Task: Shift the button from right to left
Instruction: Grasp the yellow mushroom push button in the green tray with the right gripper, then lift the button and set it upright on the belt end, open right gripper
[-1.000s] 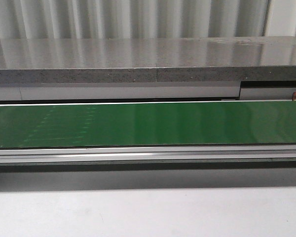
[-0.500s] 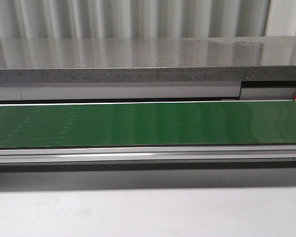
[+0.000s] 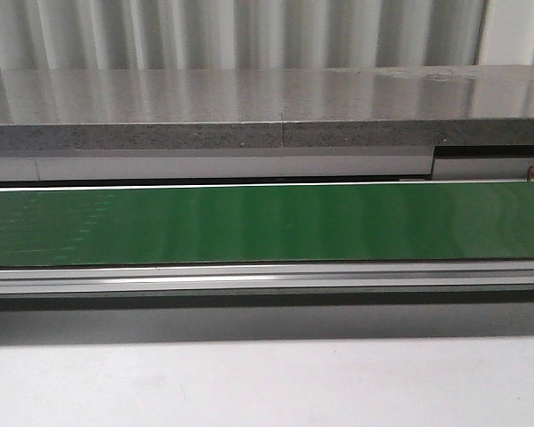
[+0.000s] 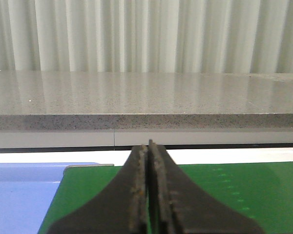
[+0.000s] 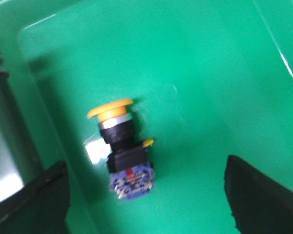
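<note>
Button [image 5: 121, 151] with a yellow cap lies on its side on the floor of a green bin [image 5: 210, 73]. Right gripper [image 5: 146, 195] hangs over it with its two black fingers [image 5: 256, 195] spread wide, one on each side, not touching it. Left gripper [image 4: 149, 195] has its fingers pressed together, holding nothing, above a green belt [image 4: 234, 190]

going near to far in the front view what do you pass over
White table surface → metal conveyor rail → green belt → grey speckled counter → pale corrugated wall.
</note>
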You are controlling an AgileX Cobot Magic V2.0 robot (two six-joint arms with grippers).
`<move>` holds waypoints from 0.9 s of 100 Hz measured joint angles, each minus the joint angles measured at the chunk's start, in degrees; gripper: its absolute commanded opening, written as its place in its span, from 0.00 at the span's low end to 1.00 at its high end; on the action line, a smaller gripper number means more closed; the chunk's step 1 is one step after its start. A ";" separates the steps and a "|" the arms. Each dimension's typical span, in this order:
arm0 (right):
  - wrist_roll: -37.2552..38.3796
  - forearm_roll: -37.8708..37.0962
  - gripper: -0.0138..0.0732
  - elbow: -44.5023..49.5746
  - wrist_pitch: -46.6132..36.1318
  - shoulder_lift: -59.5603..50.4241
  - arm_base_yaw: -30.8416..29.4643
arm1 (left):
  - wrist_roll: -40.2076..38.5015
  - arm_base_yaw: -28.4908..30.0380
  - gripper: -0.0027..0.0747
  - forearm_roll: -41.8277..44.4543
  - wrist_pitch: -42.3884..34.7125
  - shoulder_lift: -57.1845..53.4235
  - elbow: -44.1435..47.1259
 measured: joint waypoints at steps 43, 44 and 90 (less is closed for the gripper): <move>-2.58 0.00 0.89 -3.40 -1.51 9.27 -0.11 | 0.00 0.00 0.01 0.00 0.00 0.00 0.00; -2.69 0.00 0.89 -3.40 -1.47 9.42 -0.11 | 0.00 0.00 0.01 0.00 0.00 0.00 0.00; -7.81 5.73 0.67 -4.01 -2.68 16.27 -0.46 | 0.00 0.00 0.01 0.00 0.00 0.00 0.00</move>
